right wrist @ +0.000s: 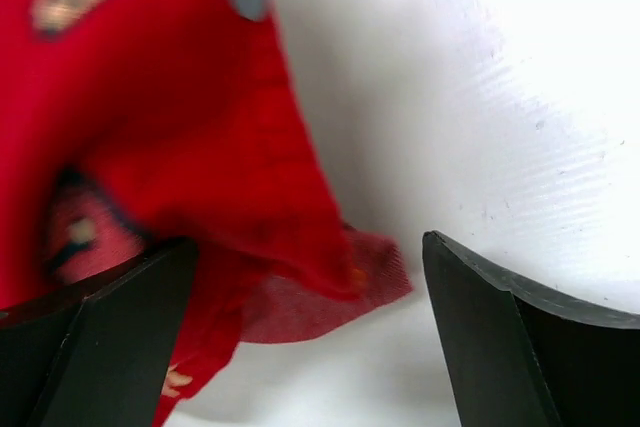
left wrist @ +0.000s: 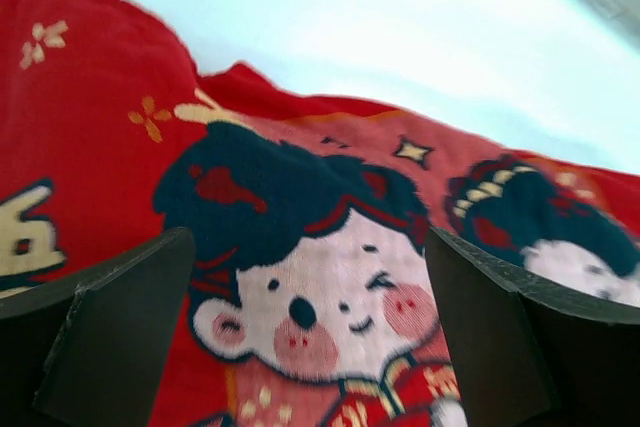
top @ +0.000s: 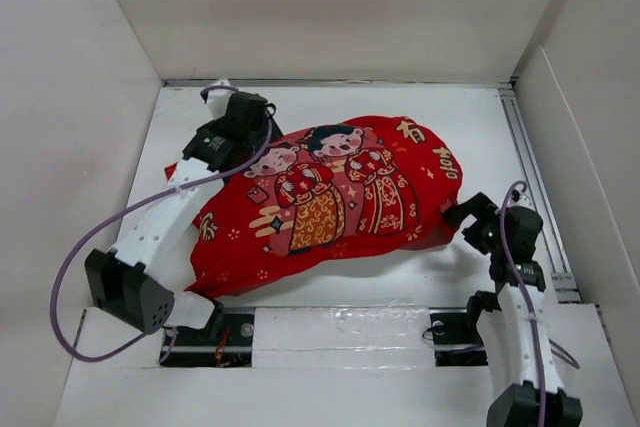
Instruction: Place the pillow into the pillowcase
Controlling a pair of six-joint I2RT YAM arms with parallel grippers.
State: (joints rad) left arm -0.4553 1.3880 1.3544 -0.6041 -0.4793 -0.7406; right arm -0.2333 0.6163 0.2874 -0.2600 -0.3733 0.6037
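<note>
The red pillowcase (top: 330, 192) lies bulging across the middle of the white table (top: 480, 117), its two cartoon figures facing up. The pillow is hidden; no white cushion shows. My left gripper (top: 266, 137) hovers at the case's far left corner. In the left wrist view it stands open (left wrist: 310, 297) over a printed face on the pillowcase (left wrist: 300, 277), gripping nothing. My right gripper (top: 456, 215) is at the case's right edge. In the right wrist view it is open (right wrist: 310, 317), and a loose red corner of the pillowcase (right wrist: 300, 287) lies on the table between its fingers (right wrist: 530, 337), not pinched.
White walls (top: 60, 97) box in the table on the left, back and right. A metal rail (top: 527, 187) runs along the right side. A white mounting strip (top: 340, 332) with both arm bases lies at the near edge. Purple cables (top: 90, 237) trail along each arm.
</note>
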